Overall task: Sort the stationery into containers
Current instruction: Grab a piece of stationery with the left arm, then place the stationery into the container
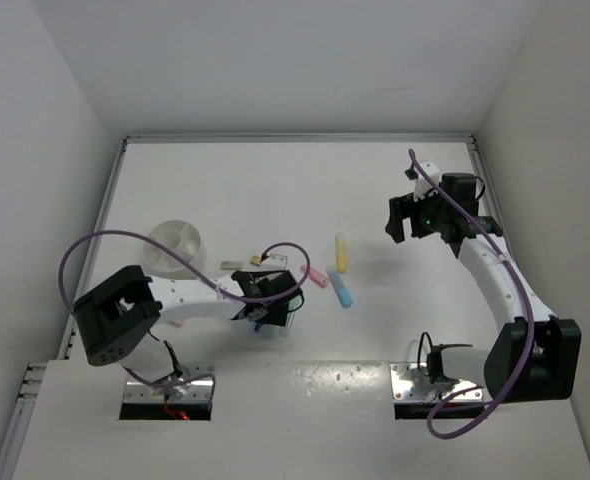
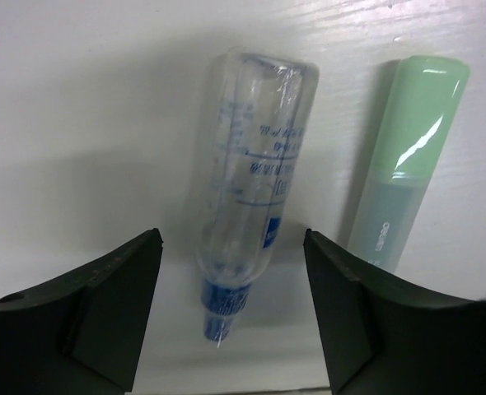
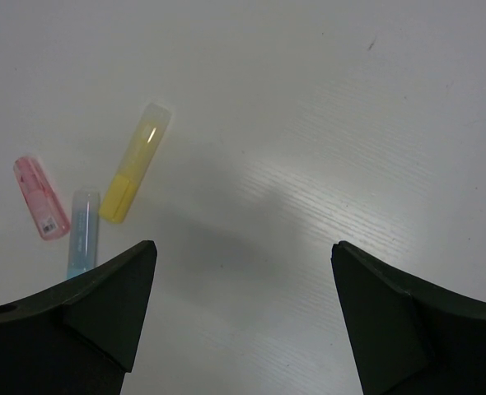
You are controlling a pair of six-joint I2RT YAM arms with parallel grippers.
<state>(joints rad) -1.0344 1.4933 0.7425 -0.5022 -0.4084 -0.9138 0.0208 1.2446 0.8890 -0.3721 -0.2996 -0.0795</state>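
A clear pen (image 2: 255, 164) with a blue tip lies on the white table, its tip pointing toward the wrist camera. My left gripper (image 2: 232, 239) stands open astride it, with a gap between the pen and each finger. A green marker (image 2: 408, 156) lies just right of the pen, outside the right finger. In the top view the left gripper (image 1: 263, 300) is low over the table, right of the white bowl (image 1: 180, 226). My right gripper (image 3: 243, 247) is open above bare table. Yellow (image 3: 136, 160), pink (image 3: 40, 197) and blue (image 3: 83, 233) markers lie to its left.
In the top view, the yellow marker (image 1: 341, 252), pink marker (image 1: 316, 275) and blue marker (image 1: 341, 292) lie mid-table between the arms. A small tan block (image 1: 232, 265) sits near the bowl. White walls close off the table's left, far and right sides.
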